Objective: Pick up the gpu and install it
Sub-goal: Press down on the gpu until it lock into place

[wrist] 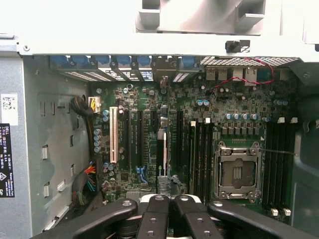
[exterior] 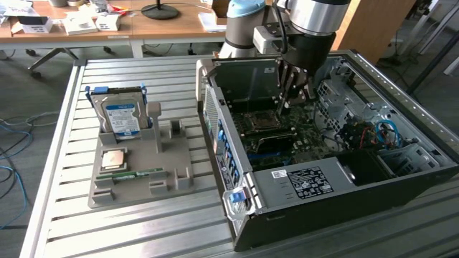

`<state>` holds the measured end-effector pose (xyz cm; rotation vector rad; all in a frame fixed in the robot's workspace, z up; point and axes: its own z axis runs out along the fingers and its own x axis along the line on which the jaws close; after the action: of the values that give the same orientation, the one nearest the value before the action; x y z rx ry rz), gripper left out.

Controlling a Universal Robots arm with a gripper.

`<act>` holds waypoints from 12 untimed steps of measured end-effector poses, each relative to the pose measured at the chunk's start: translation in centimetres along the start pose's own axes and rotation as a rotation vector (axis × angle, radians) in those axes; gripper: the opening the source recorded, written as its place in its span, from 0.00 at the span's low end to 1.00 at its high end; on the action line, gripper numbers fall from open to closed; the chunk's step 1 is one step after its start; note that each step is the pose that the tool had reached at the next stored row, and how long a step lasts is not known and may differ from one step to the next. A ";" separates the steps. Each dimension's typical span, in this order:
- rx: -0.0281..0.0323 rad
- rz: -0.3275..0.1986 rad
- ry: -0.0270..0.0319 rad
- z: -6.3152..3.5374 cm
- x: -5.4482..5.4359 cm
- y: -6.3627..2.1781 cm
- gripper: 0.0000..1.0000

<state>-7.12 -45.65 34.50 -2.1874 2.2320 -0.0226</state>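
Left to right in your exterior view: hard drive upright in the grey holder tray, then the open computer case. Your claw sits inside it, closed on nothing, over the motherboard.

The pincer, closed, hangs above the motherboard inside the open computer case.

Ribbed bare metal table; matt grey plastic tray.
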 end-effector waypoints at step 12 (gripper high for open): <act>0.0000 0.000 -0.0003 0.96 0.0 0.02 0.11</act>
<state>-7.12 -45.65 33.53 -2.1873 2.2318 -0.0223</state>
